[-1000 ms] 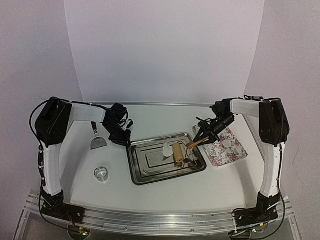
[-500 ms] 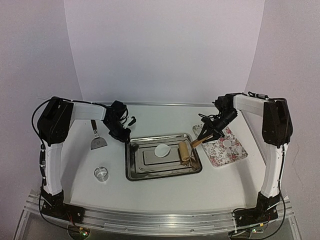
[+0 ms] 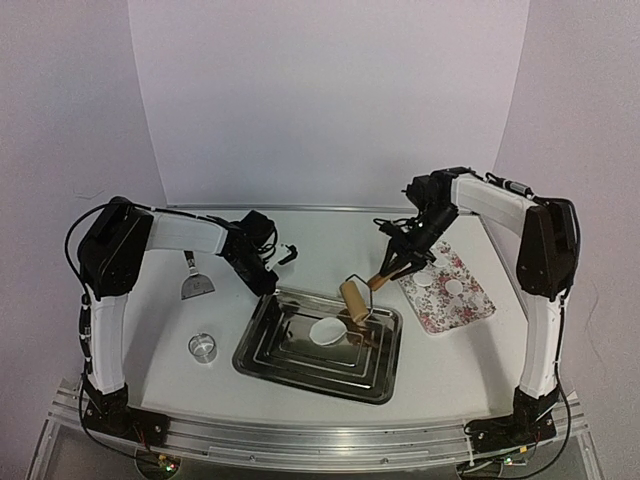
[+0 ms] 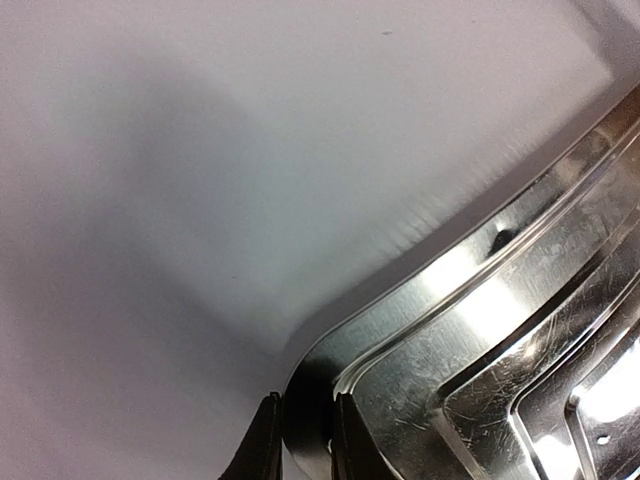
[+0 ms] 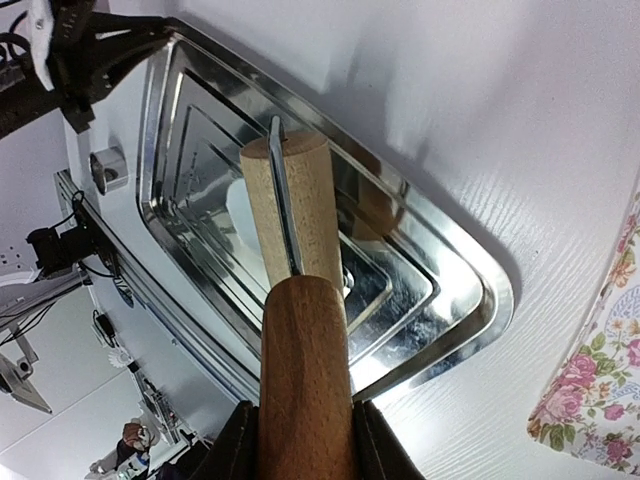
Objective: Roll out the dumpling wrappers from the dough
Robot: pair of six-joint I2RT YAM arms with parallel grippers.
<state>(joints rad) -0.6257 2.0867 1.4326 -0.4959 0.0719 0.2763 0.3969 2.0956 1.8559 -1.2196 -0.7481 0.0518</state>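
Steel tray (image 4: 480,300) rim pinched, left end effector (image 4: 300,445) low; right end effector (image 5: 303,445) grips wooden roller (image 5: 300,340), angled down.

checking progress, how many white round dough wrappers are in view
3. One white round dough wrapper in the steel tray; two on the floral rectangular plate, one nearer the tray, one mid-plate. The wooden roller may hide more.

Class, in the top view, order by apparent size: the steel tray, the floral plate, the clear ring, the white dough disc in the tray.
1. Shiny rectangular steel tray.
2. Floral-patterned rectangular plate.
3. Flat round white dough disc and clear glass-like round ring: look about alike, not ranked.
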